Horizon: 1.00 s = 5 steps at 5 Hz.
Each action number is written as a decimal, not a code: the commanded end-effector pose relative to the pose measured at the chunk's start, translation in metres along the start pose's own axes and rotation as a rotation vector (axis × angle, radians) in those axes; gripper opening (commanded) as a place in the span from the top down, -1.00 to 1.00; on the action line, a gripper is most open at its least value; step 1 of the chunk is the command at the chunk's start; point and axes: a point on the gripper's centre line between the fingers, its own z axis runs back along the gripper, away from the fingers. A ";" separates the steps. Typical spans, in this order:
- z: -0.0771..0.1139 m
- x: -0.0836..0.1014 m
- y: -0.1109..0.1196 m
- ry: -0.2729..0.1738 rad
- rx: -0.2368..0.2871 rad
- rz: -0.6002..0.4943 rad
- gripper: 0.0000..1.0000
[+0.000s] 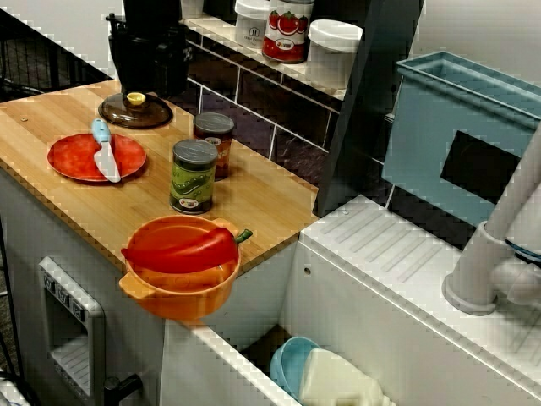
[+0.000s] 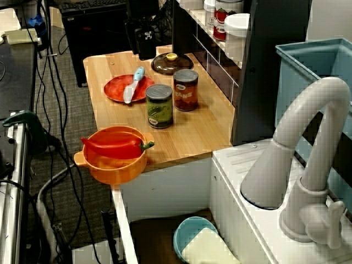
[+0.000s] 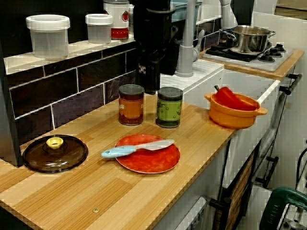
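— Where is the gripper (image 1: 149,74)?
— It hangs as a dark block over the far end of the wooden counter (image 1: 51,127). I cannot tell whether its fingers are spread or pressed together.
— What lies around it?
— The orange bowl (image 1: 182,288) sits well away from the fingers, at the counter's other end. The red plate (image 1: 84,159) lies near, below the fingers and a little to one side.
— And nearest?
— The brown lid (image 1: 135,111) with the yellow knob lies flat off to one side of the fingers, apart from them. A green can (image 1: 193,176) and a brown can (image 1: 214,144) stand upright between fingers and bowl.
— Anything smaller?
— A blue-handled knife (image 1: 106,152) rests across the plate, and a red pepper (image 1: 182,248) lies in the bowl.
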 end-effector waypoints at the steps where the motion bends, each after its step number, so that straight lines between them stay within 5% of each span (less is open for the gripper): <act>1: 0.008 -0.010 0.045 0.002 0.031 0.005 -1.00; 5: -0.035 -0.031 0.050 0.011 0.077 -0.008 -1.00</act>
